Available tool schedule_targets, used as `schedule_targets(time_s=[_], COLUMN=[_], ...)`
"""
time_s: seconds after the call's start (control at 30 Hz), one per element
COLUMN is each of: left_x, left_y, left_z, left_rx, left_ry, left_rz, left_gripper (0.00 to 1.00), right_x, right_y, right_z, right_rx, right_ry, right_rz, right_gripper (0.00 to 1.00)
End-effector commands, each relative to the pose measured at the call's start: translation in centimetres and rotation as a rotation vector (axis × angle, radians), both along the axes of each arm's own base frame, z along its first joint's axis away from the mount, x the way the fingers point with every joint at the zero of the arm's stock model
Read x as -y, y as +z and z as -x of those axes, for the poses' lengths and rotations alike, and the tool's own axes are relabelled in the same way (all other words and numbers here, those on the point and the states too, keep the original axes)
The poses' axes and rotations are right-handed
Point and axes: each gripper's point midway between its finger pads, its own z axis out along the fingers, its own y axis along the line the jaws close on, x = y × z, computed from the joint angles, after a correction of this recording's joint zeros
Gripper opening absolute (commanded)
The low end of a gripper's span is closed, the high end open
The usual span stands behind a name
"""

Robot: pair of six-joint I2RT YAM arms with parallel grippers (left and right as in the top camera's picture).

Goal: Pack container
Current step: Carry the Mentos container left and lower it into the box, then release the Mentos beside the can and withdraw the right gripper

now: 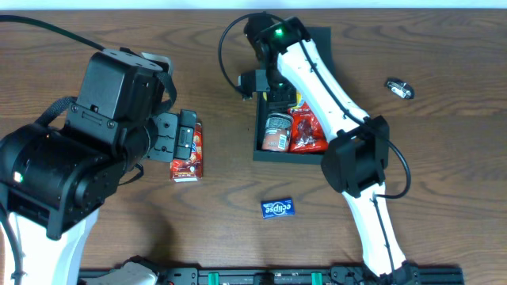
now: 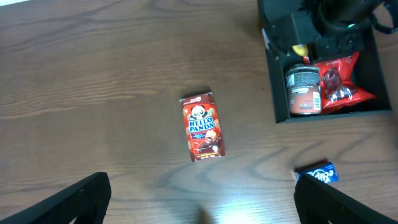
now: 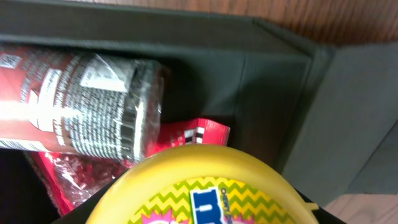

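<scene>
The dark container point(image 1: 286, 156) stands open at the back centre, its flap lid folded back. A can point(image 1: 276, 131) and a red snack bag point(image 1: 308, 131) lie inside. My right gripper point(image 1: 276, 89) is just above the container's far end, shut on a yellow round candy tub point(image 3: 199, 186). The right wrist view shows the tub just above the can point(image 3: 81, 106), close to the container wall point(image 3: 186, 31). My left gripper point(image 2: 202, 205) is open and empty, high above a red Hello Panda box point(image 2: 202, 126) lying flat on the table.
A blue Eclipse gum pack point(image 1: 278, 208) lies in front of the container. It also shows in the left wrist view point(image 2: 317, 173). A small silver object point(image 1: 399, 88) lies to the right of the container. The table is brown wood.
</scene>
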Motion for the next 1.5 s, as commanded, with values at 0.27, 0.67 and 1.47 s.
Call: schedule_targets(time_s=[0.27, 0.67, 1.47], left_x=[-0.4, -0.4, -1.2], left_y=[-1.2, -1.2, -0.7], left_z=[1.2, 1.2, 1.8], left_rx=[-0.076, -0.077, -0.054], left_ry=[0.002, 0.002, 0.016], left_rz=[-0.019, -0.020, -0.033], left_gripper=[0.95, 0.95, 0.95], right_x=[-0.1, -0.3, 1.4], right_y=[-1.9, -2.1, 17.0], right_z=[-0.4, -0.7, 0.0], right_rx=[-0.008, 0.007, 0.352], right_ry=[0.024, -0.019, -0.360], right_rz=[0.051, 0.044, -0.288], right_gripper=[0.01, 0.79, 0.99])
